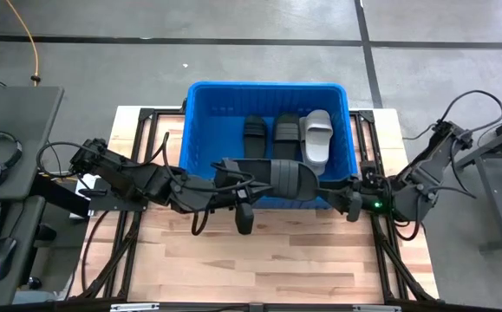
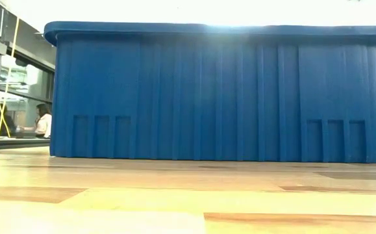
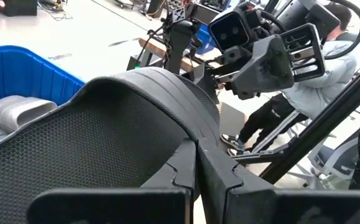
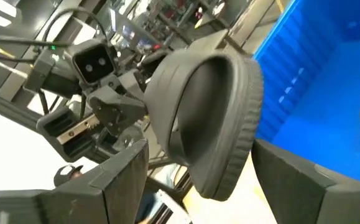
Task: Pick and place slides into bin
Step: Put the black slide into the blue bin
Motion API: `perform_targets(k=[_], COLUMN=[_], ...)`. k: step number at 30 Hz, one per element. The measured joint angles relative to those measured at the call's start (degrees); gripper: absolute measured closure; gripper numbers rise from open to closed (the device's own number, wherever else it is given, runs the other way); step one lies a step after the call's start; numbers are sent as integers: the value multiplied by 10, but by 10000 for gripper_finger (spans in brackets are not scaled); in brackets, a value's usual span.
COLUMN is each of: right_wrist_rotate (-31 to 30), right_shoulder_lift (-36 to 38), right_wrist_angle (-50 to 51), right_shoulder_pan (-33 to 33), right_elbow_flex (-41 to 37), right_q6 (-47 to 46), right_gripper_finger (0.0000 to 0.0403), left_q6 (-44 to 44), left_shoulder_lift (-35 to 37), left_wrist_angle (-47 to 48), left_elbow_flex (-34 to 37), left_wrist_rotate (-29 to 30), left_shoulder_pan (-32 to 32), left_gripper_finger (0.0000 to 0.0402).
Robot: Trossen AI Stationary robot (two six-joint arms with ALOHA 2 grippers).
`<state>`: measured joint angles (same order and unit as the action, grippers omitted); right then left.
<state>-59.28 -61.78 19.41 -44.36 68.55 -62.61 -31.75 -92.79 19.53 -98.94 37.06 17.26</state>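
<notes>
Nearest the table's front edge, above the bin's near wall, the left gripper is clamped tight on the edge of a black slide, which hangs in the air over the blue bin. In the left wrist view the two dark fingers meet on the textured sole. The slide's long axis runs across the table, from the left gripper toward the right arm, roughly along the near wall. Its free end points at the right gripper, which sits just beside that end with its jaws part open and nothing between them; in the right wrist view the slide stands on edge just ahead of the gap. Farther back, on the bin's floor, lie two black slides and a stacked pair of grey slides, side by side, long axes running front to back. The held slide is already over the bin, but I judge that what matters next is the right gripper closing on its free end to take it over.
</notes>
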Motion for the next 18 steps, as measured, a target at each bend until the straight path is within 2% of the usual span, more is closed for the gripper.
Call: perform_targets(k=[5, 8, 12, 18], right_wrist_rotate=[58, 81, 79, 59], right_shoulder_lift=[-6, -14, -18, -16], right_wrist_angle=[0, 0, 0, 0], right_shoulder_pan=[29, 46, 54, 54], right_elbow_flex=[0, 0, 0, 0], right_q6=[-1, 0, 14, 40], right_gripper_finger=[135, 154, 209, 324], left_q6=[5, 6, 15, 18], left_shoulder_lift=[0, 0, 0, 0], left_wrist_angle=[0, 0, 0, -1], left_elbow_flex=[0, 0, 0, 0], left_wrist_rotate=[-2, -2, -1, 0], left_shoulder_pan=[0, 0, 0, 0], left_gripper_finger=[401, 401, 401, 401])
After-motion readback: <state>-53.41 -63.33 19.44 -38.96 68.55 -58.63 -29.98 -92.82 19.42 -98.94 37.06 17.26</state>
